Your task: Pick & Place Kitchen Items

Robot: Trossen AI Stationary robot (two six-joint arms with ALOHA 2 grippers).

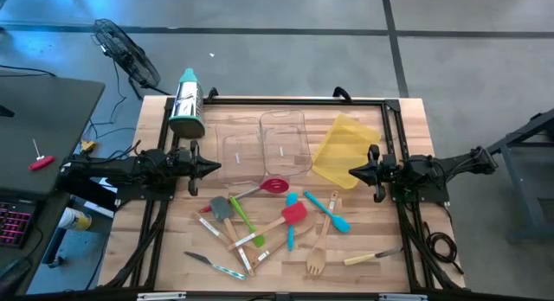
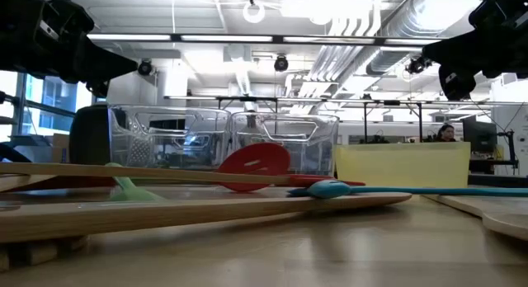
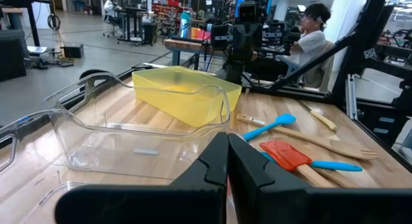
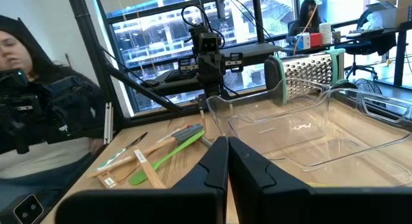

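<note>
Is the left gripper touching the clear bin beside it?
Apart. The high view shows the left gripper, shut, with its tips just short of the clear bin; bare wood shows between them.

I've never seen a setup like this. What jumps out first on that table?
A bright jumble of kitchen utensils lies scattered across the table's near half, with a red slotted spoon closest to the bins. Behind them stand two clear bins and a tilted yellow bin. Two dark arms wait at either side, fingers shut.
</note>
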